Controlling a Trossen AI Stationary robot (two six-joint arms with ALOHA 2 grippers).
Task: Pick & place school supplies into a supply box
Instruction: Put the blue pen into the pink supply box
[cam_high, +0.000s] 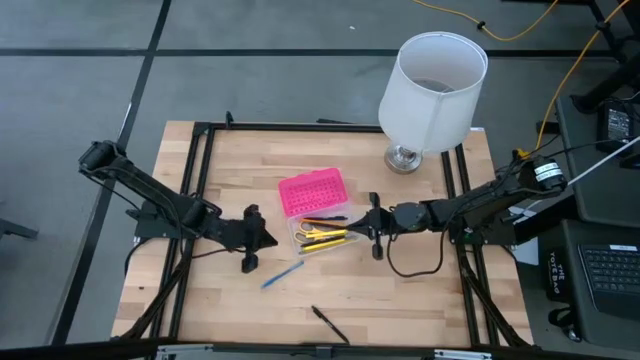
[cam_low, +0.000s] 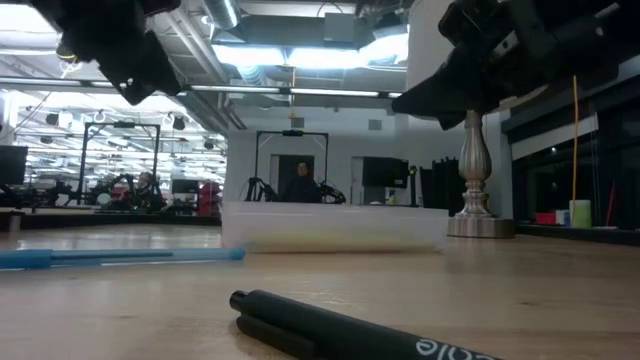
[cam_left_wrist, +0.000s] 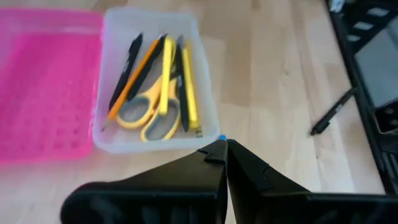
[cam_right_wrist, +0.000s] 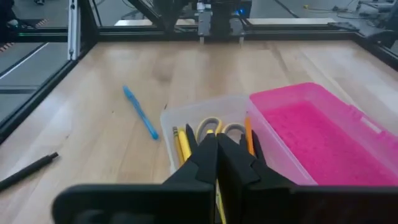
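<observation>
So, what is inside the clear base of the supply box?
Inside the clear base: yellow-handled scissors, yellow pencils, an orange pencil, a black pen. Anything beneath them is hidden.

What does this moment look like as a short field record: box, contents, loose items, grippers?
box: clear base, open, pink lid beside it
in box: yellow scissors, yellow pencils, orange pencil, black pens
loose on table: blue pen, black pen
left gripper: shut, empty, beside the base
right gripper: shut, empty, over the base's edge
other: lamp at the table's back
</observation>
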